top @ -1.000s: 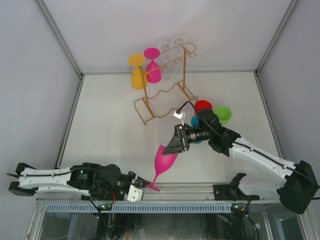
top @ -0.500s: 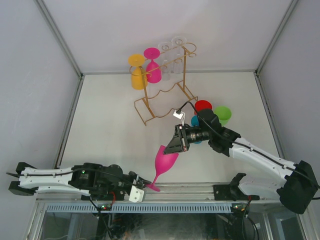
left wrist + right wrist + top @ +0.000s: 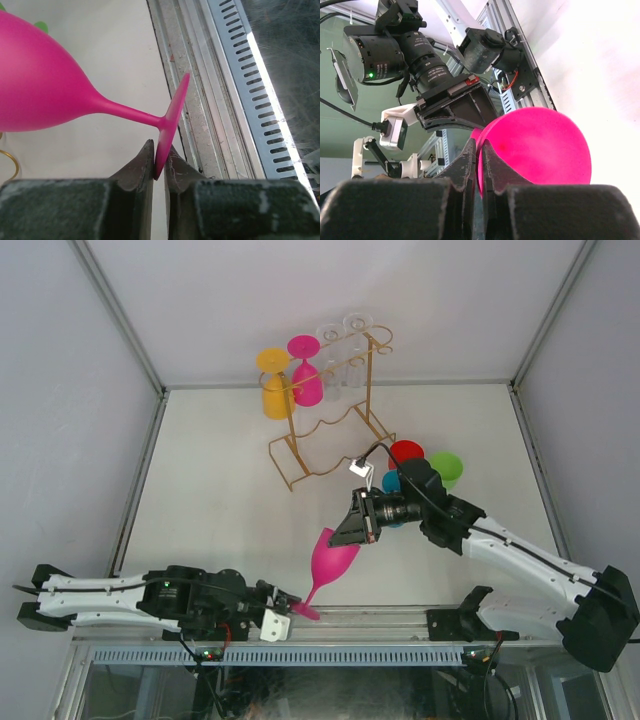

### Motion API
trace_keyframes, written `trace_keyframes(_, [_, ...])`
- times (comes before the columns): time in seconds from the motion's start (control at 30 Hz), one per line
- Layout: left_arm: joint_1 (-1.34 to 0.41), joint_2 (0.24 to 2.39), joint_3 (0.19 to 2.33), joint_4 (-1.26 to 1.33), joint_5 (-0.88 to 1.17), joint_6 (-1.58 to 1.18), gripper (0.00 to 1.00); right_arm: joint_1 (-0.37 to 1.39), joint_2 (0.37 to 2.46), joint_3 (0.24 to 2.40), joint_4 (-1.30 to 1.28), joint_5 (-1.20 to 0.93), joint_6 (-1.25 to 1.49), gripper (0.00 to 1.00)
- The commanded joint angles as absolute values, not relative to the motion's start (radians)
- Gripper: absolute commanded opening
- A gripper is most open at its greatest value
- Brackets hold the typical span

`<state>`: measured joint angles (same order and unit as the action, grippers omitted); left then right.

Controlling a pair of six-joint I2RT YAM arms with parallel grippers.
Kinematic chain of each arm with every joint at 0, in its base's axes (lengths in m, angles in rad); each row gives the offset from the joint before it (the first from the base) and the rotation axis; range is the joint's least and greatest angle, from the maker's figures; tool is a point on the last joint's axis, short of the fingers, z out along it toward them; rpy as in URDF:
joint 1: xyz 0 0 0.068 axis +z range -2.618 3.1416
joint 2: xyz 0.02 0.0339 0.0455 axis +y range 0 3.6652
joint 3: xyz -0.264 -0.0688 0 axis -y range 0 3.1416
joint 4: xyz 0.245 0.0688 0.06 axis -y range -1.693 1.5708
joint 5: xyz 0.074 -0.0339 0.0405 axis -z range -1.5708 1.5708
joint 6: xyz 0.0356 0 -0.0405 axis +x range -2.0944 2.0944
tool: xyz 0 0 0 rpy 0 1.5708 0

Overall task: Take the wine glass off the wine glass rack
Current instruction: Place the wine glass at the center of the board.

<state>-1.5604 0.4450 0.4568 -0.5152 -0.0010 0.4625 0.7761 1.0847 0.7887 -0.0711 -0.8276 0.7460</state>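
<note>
A pink wine glass (image 3: 332,558) is held tilted above the table's near edge, off the gold wire wine glass rack (image 3: 292,440). My left gripper (image 3: 288,604) is starting to open on the edge of the glass's foot (image 3: 172,112), as the left wrist view (image 3: 159,160) shows. My right gripper (image 3: 347,534) is shut on the rim of the bowl (image 3: 545,145), as the right wrist view (image 3: 480,155) shows. A yellow glass (image 3: 274,385), another pink glass (image 3: 305,372) and clear glasses (image 3: 340,360) hang upside down on the rack at the back.
Red (image 3: 406,451), green (image 3: 446,466) and blue (image 3: 388,483) cups stand on the table behind my right arm. A metal rail with a slotted strip (image 3: 235,75) runs along the near edge under the glass's foot. Enclosure walls stand on three sides.
The right arm and the pink glass have shifted very slightly. The right gripper has closed and the left has started to open.
</note>
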Motion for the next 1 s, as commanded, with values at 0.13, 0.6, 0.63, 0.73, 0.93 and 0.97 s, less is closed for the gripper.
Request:
trace_keyframes(0.13, [-1.56,0.427,0.438,-0.476,-0.094,0.436,0.4,0.798,1.027,0.824,-0.063,-0.762,0.696,0.0])
trace_keyframes(0.6, [-1.56,0.315,0.422,-0.316,-0.486,0.294,1.0,0.924,0.914,0.879,-0.323,-0.299,0.498,0.0])
trace_keyframes(0.63, [-1.56,0.305,0.422,-0.295,-0.596,0.231,1.0,0.947,0.901,0.882,-0.342,-0.241,0.475,0.0])
trace_keyframes(0.73, [-1.549,0.285,0.435,-0.247,-0.885,0.099,1.0,1.04,0.873,0.901,-0.414,-0.03,0.405,0.0])
trace_keyframes(0.93, [-1.266,0.273,0.515,-0.397,-0.759,-0.197,1.0,1.141,0.861,0.922,-0.545,0.286,0.341,0.0])
trace_keyframes(0.97, [-1.194,0.294,0.529,-0.434,-0.7,-0.235,1.0,1.141,0.859,0.923,-0.56,0.301,0.341,0.0])
